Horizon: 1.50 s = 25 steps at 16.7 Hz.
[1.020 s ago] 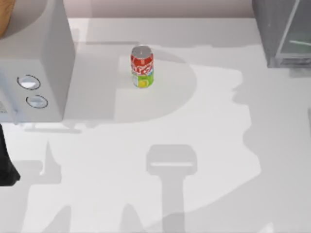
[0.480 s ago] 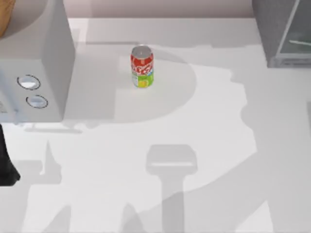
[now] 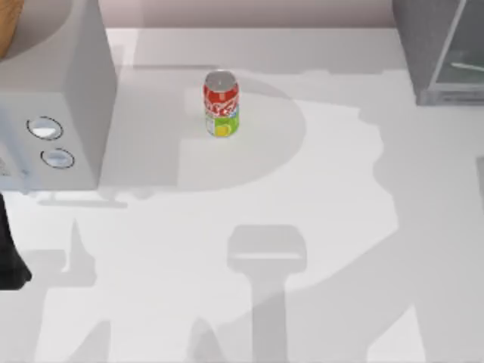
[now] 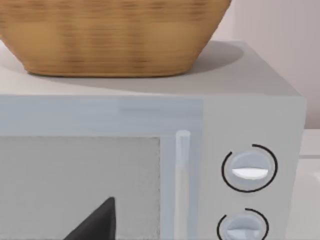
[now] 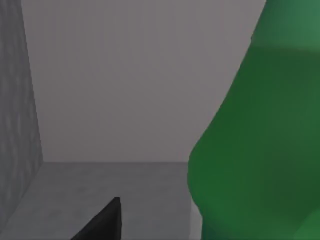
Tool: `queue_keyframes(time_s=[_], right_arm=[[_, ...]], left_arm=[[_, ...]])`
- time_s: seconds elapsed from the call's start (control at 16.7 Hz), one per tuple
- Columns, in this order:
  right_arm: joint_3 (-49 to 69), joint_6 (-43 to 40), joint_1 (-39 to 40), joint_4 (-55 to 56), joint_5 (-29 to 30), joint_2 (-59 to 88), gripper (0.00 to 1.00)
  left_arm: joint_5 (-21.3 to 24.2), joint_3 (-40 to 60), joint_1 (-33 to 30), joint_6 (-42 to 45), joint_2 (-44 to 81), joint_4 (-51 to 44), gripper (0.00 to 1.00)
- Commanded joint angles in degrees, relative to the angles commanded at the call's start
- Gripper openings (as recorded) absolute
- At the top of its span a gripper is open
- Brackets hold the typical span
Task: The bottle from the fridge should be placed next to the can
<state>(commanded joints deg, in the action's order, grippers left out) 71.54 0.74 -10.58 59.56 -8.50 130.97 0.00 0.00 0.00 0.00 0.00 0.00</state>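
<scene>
Right end effector (image 5: 102,222) is inside the fridge (image 3: 439,53), one dark fingertip showing beside the green bottle (image 5: 260,150); whether it has closed on the bottle cannot be told. It reaches in there because the bottle stands on the grey fridge floor. Left end effector (image 4: 95,222) idles facing the microwave (image 4: 150,165) under a basket (image 4: 110,35). Out on the surface (image 3: 227,227), the can (image 3: 221,104) stands upright, awaiting its neighbour.

Bottle (image 5: 255,150) and fridge (image 3: 442,49) edge-cropped

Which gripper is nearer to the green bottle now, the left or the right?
Right. The right wrist view shows the bottle looming close, inside the grey fridge. The left wrist view faces the microwave instead.
</scene>
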Motion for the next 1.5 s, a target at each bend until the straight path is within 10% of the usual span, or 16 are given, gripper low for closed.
queue_keyframes(time_s=[0.66,1.5], right_arm=[[0.0,0.0,0.0,0.0,0.0,0.0,0.02],[1.0,0.1,-0.2,-5.2,0.0,-4.2,0.0]], left_arm=[[0.0,0.0,0.0,0.0,0.0,0.0,1.0],[0.0,0.0,0.0,0.0,0.0,0.0,1.0]])
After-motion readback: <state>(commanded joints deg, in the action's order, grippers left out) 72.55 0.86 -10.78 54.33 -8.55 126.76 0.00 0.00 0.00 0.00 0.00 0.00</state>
